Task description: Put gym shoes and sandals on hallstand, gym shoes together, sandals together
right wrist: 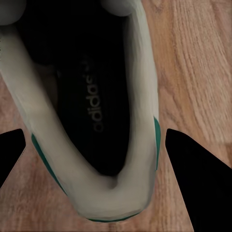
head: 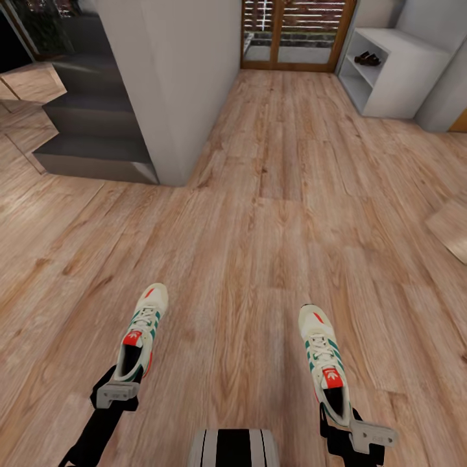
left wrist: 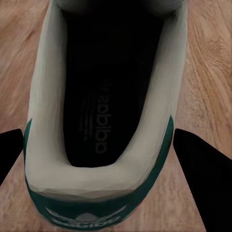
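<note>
**Q:** Sneakers, where are they at right now?

**A:** Both off the corridor floor [head: 272,194], looks like. The left gym shoe [head: 141,331] sits at 7 o'clock in the head view, heel in the left gripper [head: 117,392]. The right gym shoe [head: 324,363] is at 5 o'clock, heel in the right gripper [head: 353,428]. Toes point away from the robot.

**Q:** Jaws actually clamped?

**A:** Seems so. Each wrist view has dark fingers [left wrist: 200,179] [right wrist: 198,183] flanking a heel, closed around it.

**Q:** And the rack?

**A:** The hallstand [head: 395,71] is way off at 1 o'clock, with the dark sandals [head: 367,59] on a tier.
</note>
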